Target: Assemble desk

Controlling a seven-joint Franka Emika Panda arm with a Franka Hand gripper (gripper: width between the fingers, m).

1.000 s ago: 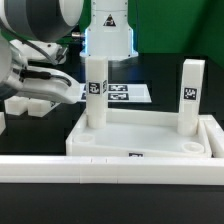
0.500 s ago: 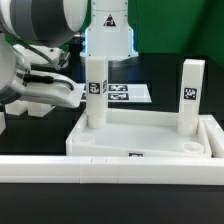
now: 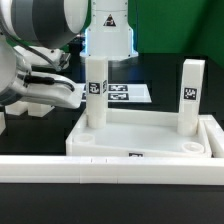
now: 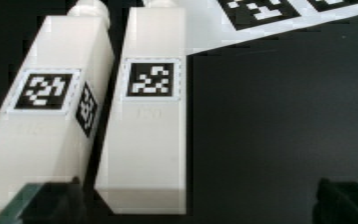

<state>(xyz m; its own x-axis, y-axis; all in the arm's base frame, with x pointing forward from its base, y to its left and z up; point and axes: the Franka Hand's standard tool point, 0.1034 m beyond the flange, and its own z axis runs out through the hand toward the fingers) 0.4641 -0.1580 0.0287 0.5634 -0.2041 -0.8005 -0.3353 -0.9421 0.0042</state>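
Smooth, slightly glossy white plastic on desk top [image 3: 140,130] & legs [image 4: 144,110]; table [image 4: 265,120] matt black.

I can read no words or numbers here. A small dark triangle sign [image 3: 108,19] sits on the robot's base [image 3: 108,45]. Black-and-white square tags sit on one standing leg [image 3: 94,110], the other standing leg [image 3: 190,118], the desk top [image 3: 100,148] front rim, the marker board [image 3: 128,94], one lying leg [image 4: 43,140] and the lying leg beside it [image 4: 144,140].

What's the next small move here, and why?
Probably lower and close on the loose leg lying between the fingers of the open gripper: two upright legs already stand in the desk top, and this one lies free beside a second loose leg.
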